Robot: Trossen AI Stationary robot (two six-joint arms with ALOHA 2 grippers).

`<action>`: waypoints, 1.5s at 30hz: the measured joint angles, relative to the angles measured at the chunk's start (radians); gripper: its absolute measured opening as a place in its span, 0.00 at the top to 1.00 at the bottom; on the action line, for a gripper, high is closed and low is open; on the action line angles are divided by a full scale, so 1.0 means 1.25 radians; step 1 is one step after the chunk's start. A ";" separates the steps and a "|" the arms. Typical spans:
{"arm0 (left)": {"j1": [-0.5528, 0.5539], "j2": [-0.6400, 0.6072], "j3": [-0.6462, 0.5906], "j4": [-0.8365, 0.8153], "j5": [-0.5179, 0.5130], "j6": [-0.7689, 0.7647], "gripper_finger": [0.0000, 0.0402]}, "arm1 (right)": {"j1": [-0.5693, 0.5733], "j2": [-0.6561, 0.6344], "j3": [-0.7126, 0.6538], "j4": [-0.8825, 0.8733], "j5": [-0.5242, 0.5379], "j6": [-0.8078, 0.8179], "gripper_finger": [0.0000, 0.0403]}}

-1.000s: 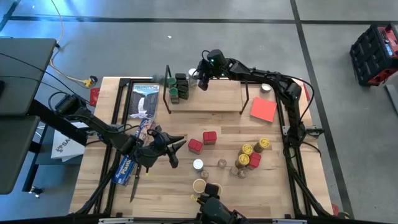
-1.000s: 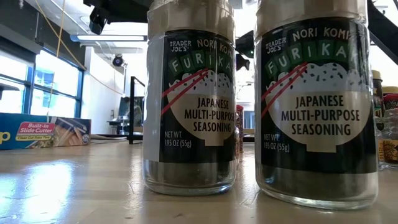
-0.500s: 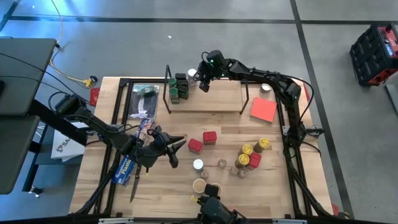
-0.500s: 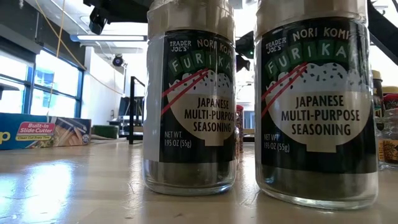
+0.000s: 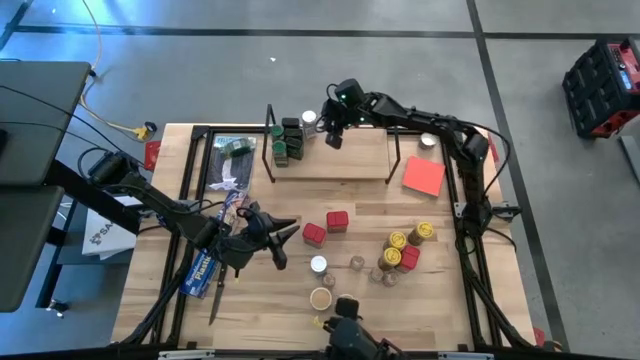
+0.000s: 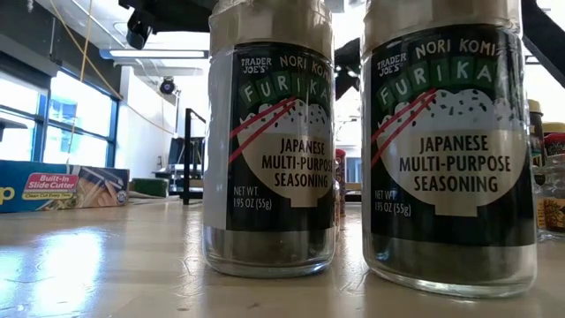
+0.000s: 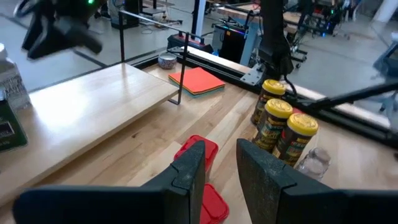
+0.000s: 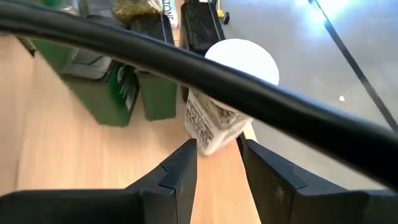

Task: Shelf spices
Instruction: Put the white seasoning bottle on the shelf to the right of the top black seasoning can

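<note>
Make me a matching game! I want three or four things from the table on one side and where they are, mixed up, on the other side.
Things:
1. white-lidded jar
2. red card
3. two red tins
4. yellow-lidded jars

Places:
A. mid-table, near the left claw
B. at the shelf's back edge, by the right claw
C. on the table right of the shelf
D. clustered at the front right of the table

Pairs: 1-B, 2-C, 3-A, 4-D

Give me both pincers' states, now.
Left pincer: open, empty, over the red tins.
Right pincer: closed on the white-lidded jar on the shelf.
</note>
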 joint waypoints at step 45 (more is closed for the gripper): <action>0.952 0.569 0.923 -0.863 0.702 0.612 0.33 | 0.245 -0.810 -0.887 0.162 -0.047 0.311 0.69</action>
